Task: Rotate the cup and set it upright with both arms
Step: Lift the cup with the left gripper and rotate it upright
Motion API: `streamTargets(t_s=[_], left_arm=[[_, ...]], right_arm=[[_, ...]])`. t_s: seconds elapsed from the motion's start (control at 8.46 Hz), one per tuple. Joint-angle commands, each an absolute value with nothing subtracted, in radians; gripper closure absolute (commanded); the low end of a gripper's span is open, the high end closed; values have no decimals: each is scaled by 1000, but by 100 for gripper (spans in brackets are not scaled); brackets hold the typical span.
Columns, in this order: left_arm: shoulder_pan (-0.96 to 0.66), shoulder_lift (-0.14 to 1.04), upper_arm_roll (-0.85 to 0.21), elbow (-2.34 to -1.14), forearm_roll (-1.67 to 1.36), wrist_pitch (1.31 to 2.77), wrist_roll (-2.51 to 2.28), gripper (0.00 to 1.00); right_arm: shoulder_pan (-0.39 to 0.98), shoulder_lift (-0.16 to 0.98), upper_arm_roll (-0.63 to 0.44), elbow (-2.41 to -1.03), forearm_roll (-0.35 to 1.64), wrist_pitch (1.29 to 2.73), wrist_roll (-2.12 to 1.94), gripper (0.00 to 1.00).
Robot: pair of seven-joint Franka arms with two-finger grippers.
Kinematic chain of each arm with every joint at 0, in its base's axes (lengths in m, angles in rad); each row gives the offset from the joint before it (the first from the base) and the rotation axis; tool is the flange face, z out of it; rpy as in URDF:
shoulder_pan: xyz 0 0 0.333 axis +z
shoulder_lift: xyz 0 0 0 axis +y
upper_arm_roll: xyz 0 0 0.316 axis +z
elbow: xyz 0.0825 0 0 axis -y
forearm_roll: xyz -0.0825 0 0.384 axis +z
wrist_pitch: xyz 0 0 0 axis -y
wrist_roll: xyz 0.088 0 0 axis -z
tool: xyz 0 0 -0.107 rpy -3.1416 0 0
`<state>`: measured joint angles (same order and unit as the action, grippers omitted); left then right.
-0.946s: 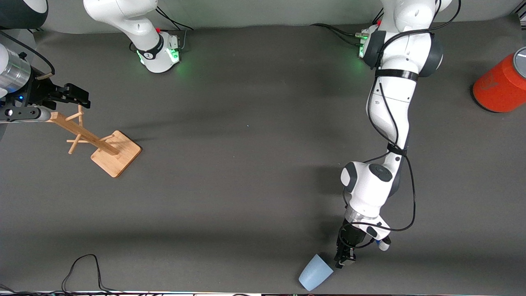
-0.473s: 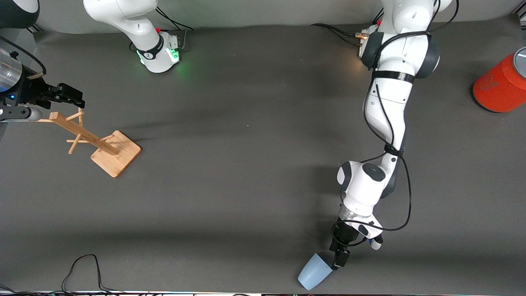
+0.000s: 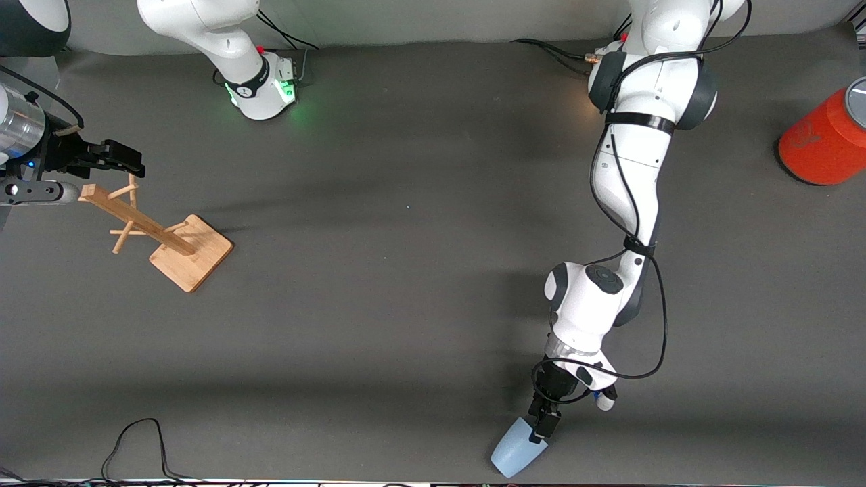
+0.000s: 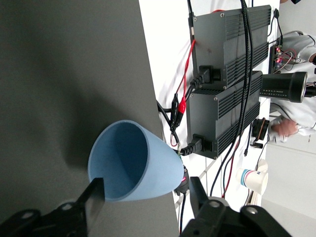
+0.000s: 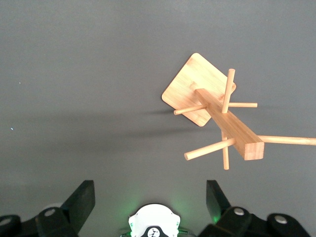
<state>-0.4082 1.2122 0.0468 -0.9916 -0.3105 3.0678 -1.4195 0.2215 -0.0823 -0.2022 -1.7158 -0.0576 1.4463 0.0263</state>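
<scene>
The light-blue cup (image 3: 512,454) lies on its side close to the table's front edge, its open mouth turned toward my left gripper (image 3: 541,429). In the left wrist view the cup (image 4: 133,163) shows its hollow inside. My left gripper (image 4: 145,197) is open, with the rim end of the cup between its fingers (image 4: 94,197); they are not closed on it. My right gripper (image 3: 122,157) is open and empty, up in the air over the top of the wooden rack; in its wrist view the right gripper (image 5: 149,197) holds nothing.
A wooden peg rack (image 3: 166,237) on a square base stands toward the right arm's end; it also shows in the right wrist view (image 5: 217,111). A large orange canister (image 3: 822,138) stands at the left arm's end. A black cable (image 3: 135,439) loops at the front edge.
My left gripper has moved toward the cup, from beside its rim to around it. My right gripper has shifted only slightly over the rack. The cup has barely moved.
</scene>
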Motion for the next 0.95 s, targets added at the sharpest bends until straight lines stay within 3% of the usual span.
streamTargets(t_s=[0.0, 0.24, 0.59, 0.83], left_arm=[[-403, 1258, 57, -928, -301, 3063, -1428, 30], [-403, 1284, 58, -910, -299, 3065, -1428, 69], [-403, 1285, 58, -896, -301, 3060, -1427, 74], [-403, 1284, 58, -893, -299, 3060, -1427, 93]], right_arm=[[218, -78, -206, -1693, -35, 1427, 5, 0], [218, -81, -207, -1695, -35, 1428, 6, 0], [221, -84, -204, -1698, -32, 1431, 14, 0], [221, -92, -204, -1697, -34, 1428, 14, 0]])
